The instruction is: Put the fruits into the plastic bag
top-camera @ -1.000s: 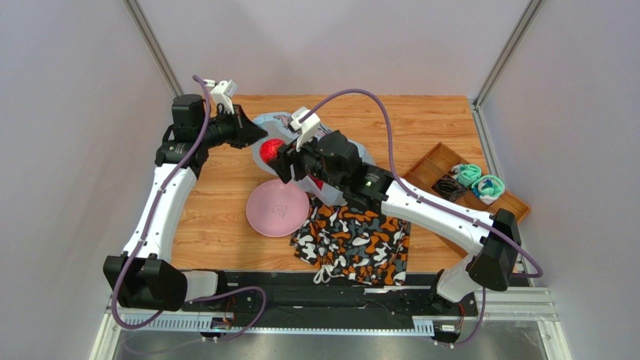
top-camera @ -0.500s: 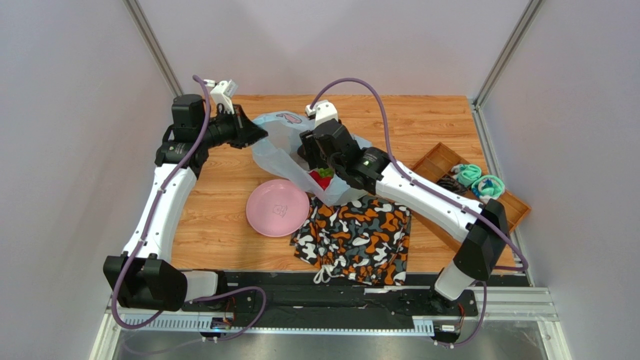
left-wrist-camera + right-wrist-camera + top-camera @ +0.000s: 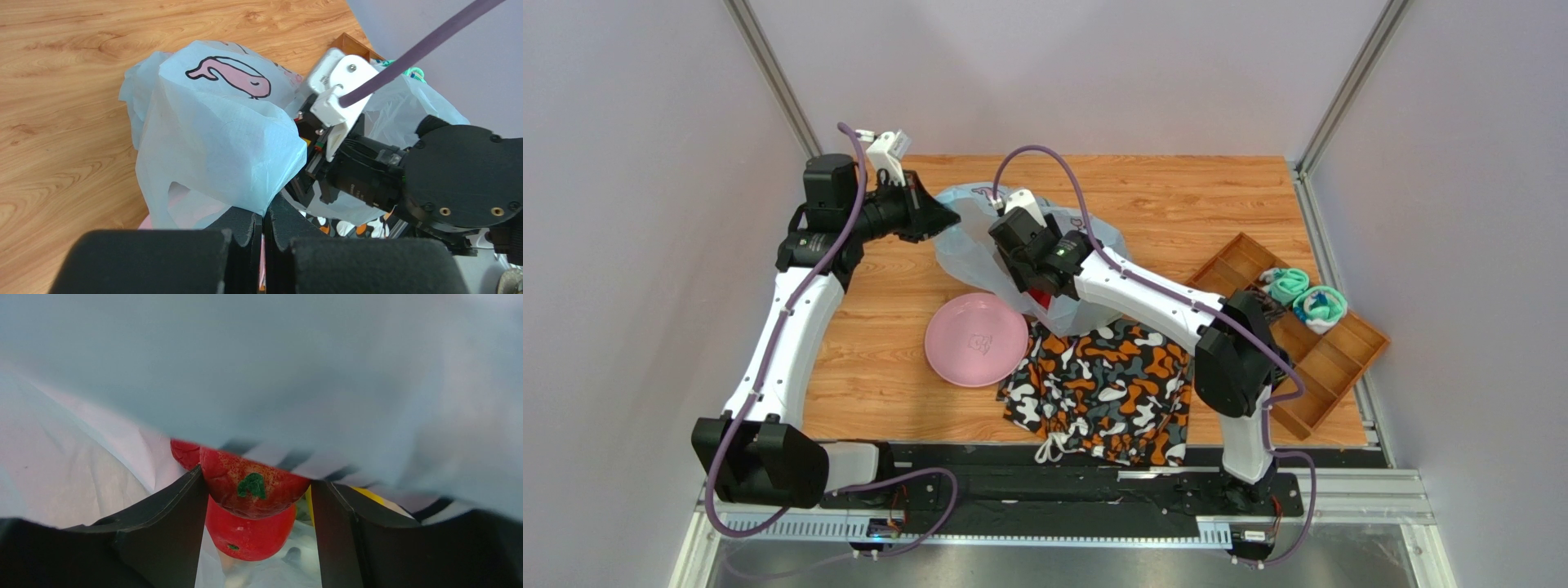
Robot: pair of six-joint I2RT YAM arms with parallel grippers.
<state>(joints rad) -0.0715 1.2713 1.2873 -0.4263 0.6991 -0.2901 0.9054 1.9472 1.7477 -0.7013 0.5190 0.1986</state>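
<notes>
The light-blue plastic bag (image 3: 967, 249) lies at the back middle of the table. My left gripper (image 3: 941, 224) is shut on its rim and holds the mouth up; in the left wrist view the bag (image 3: 215, 141) is pinched at the fingertips (image 3: 265, 214). My right gripper (image 3: 258, 499) is inside the bag (image 3: 276, 367), shut on a red round fruit (image 3: 255, 482). A second red fruit (image 3: 248, 531) lies below it, part of a third (image 3: 183, 452) behind, and a yellow banana (image 3: 363, 496) to the right. From above the right fingers are hidden in the bag.
A pink plate (image 3: 977, 339) lies in front of the bag. A camouflage cloth (image 3: 1100, 386) lies near the front edge. A wooden divided tray (image 3: 1228, 260) with small teal and black items stands at the right.
My right gripper has carried the red fruit from above the bag's mouth down into the bag, the wrist swinging left and back. The left arm has not moved.
</notes>
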